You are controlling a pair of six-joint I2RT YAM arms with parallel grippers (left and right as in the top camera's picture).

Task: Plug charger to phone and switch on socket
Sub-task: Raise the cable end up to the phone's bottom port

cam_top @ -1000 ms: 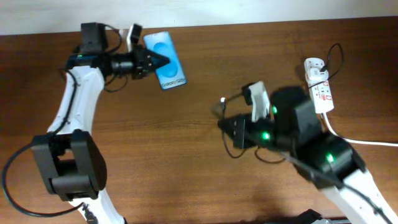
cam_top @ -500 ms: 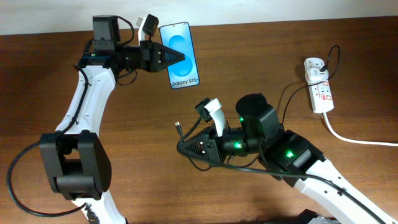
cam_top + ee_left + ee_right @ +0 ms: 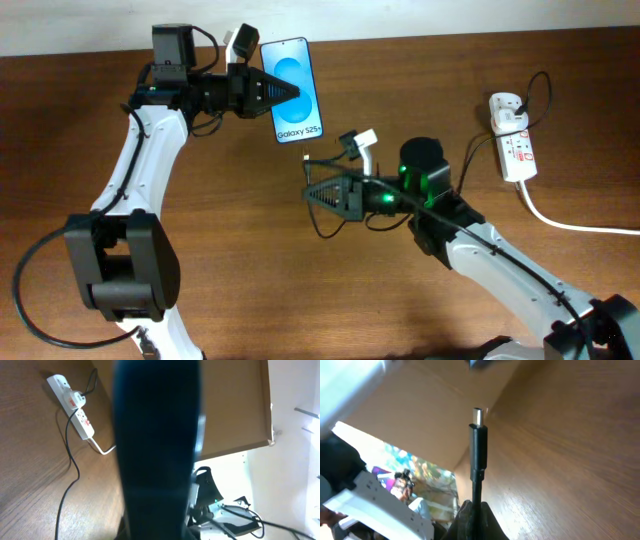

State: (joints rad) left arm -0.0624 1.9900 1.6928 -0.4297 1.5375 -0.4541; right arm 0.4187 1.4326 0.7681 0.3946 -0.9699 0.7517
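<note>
The phone (image 3: 292, 88), blue screen with "Galaxy S25" text, is held up off the table by my left gripper (image 3: 268, 95), which is shut on it. In the left wrist view the phone's dark back (image 3: 157, 445) fills the middle. My right gripper (image 3: 312, 190) is shut on the charger cable; its black connector tip (image 3: 304, 157) points up toward the phone's lower end, a short gap below it. In the right wrist view the connector (image 3: 478, 435) stands upright above the fingers (image 3: 472, 512). The white socket (image 3: 513, 138) lies at the right, with the white plug adapter (image 3: 506, 106) in it.
The socket's thick white cord (image 3: 570, 224) runs off to the right edge. The thin black cable (image 3: 462, 150) loops from the adapter back toward my right arm. The socket also shows in the left wrist view (image 3: 72, 405). A cardboard wall (image 3: 235, 405) stands behind the table.
My right gripper has moved lower and toward the phone, bringing the connector tip close under it. My left gripper holds the phone almost where it was half a second ago.
</note>
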